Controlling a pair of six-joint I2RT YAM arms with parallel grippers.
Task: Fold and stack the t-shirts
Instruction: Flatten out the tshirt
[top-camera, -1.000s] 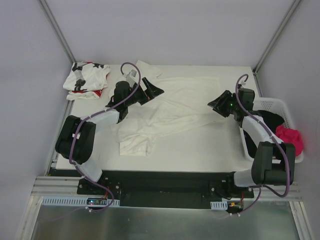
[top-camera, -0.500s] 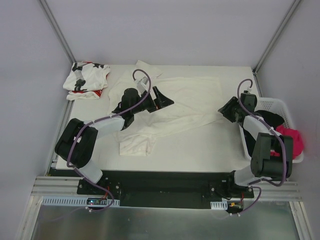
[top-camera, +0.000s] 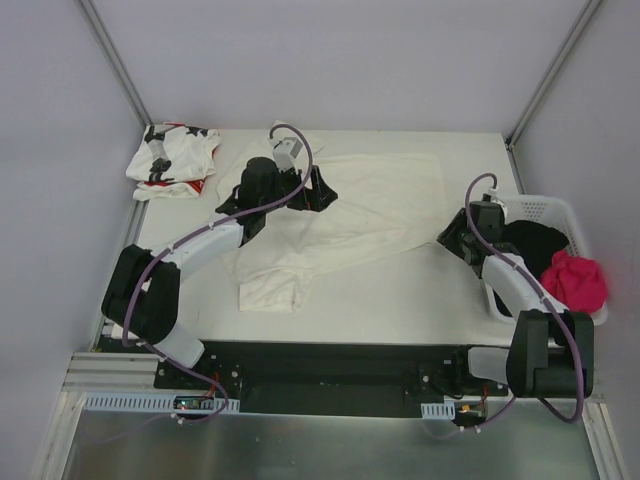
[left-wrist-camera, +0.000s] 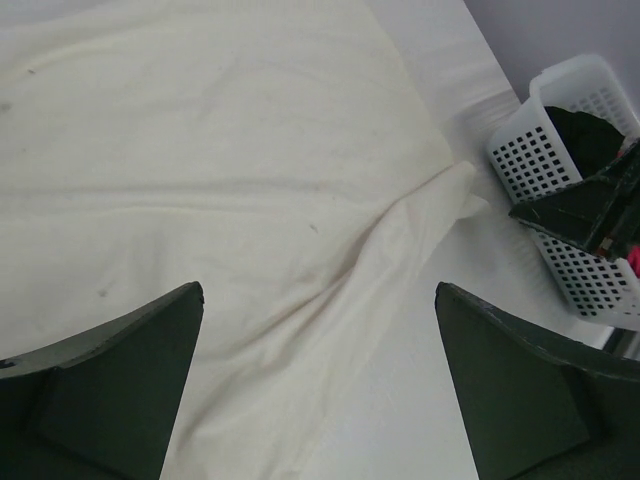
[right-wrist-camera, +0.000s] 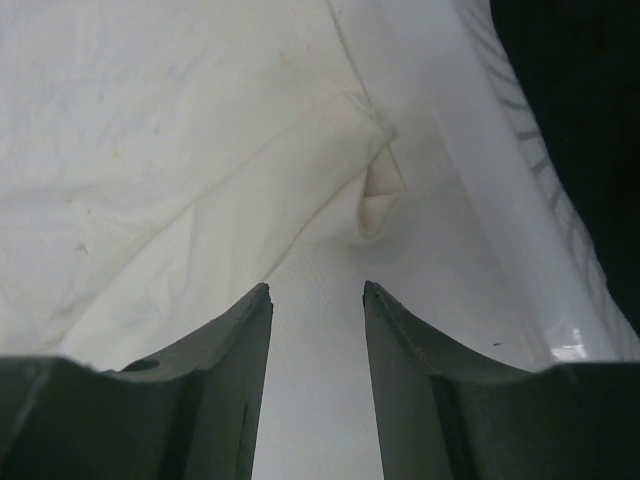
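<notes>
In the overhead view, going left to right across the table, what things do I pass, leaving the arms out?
star-print t-shirt → cream-white t-shirt → white perforated basket

Bright, even, diffuse light falls from above; shadows are faint. Close to each wrist lens, the left end effector and right end effector look dark and slightly soft; the shirt beyond them is sharp.
</notes>
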